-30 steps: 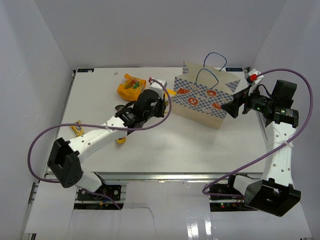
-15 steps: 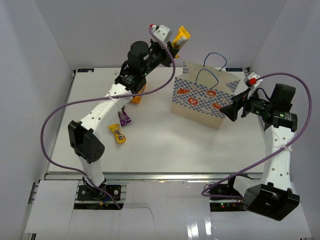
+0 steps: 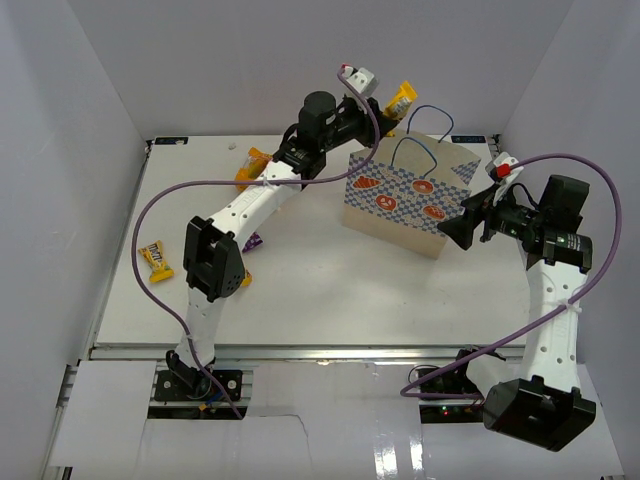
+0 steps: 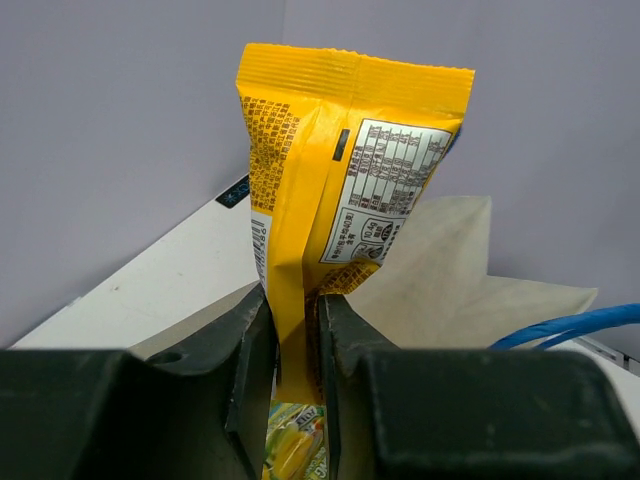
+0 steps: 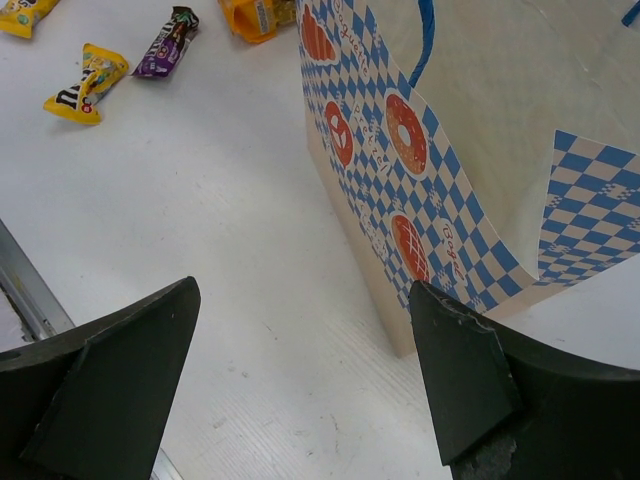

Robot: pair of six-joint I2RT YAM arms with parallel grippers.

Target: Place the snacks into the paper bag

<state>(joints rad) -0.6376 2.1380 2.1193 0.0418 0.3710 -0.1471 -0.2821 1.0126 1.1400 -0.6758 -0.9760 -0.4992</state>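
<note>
My left gripper [image 3: 389,104] [image 4: 296,330] is raised high and shut on a yellow-orange crinkly snack packet [image 3: 402,99] [image 4: 335,170], label side to the camera, over the far left corner of the paper bag [image 3: 405,200] [image 4: 450,260]. The checkered bag [image 5: 400,170] stands upright with its mouth open. My right gripper [image 3: 464,227] [image 5: 300,370] stands open beside the bag's right end, holding nothing. On the table lie an orange packet [image 3: 252,163] [image 5: 255,15], a yellow bar wrapper [image 3: 155,259], a purple candy packet [image 5: 165,45] and a yellow candy packet [image 5: 85,80].
The left arm's links [image 3: 215,260] stretch over the purple and yellow candy packets, partly hiding them from above. A green-and-yellow wrapper [image 4: 290,445] shows low between the left jaws; where it lies I cannot tell. White walls enclose the table [image 3: 330,290] on three sides.
The left arm lifted from above the table near the orange packet and swung up and right, carrying the yellow-orange packet to above the bag. The right arm barely shifted.
</note>
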